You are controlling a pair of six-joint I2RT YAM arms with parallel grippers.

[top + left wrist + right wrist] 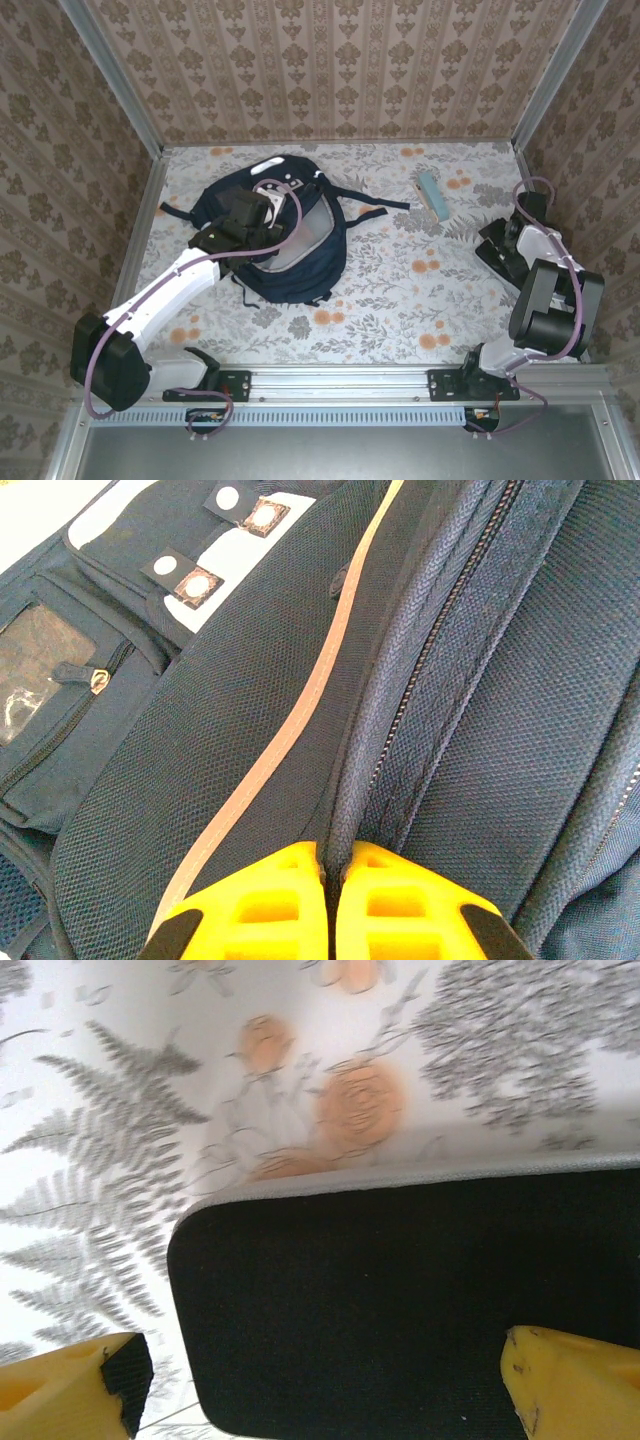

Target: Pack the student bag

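The left hand [328, 860] is shut tight, its two yellow plastic fingers [265, 905] pressed together on a raised fold of the large dark navy fabric backpack [300, 270]. The fold runs up from between the fingertips, just beside a dark zipper track [430, 650]. A narrow pale pink stripe [300, 700] crosses the mesh panel to the left of that fold. Further left are white patches with small square snap tabs [195, 582] and a clear window pocket [35, 670].

From above, the backpack lies flat on the left half of the floral-patterned surface [400, 300]. Its main opening gapes and shows a pale grey lining [312, 232], and thin navy straps [375, 198] trail to the right. The left arm reaches over the bag from the near left corner, its wrist covering part of the bag's top.

The right hand [325, 1390] stands wide, its yellow fingers well apart above a flat black fabric case with a rounded corner and a light grey edge [400, 1290]. One finger is just beside that corner. The other overlaps the case, and I cannot tell whether it touches. The case lies at the right side of the surface, well apart from the backpack. Between them, towards the back, lies a slim light blue rectangular object [433, 195].
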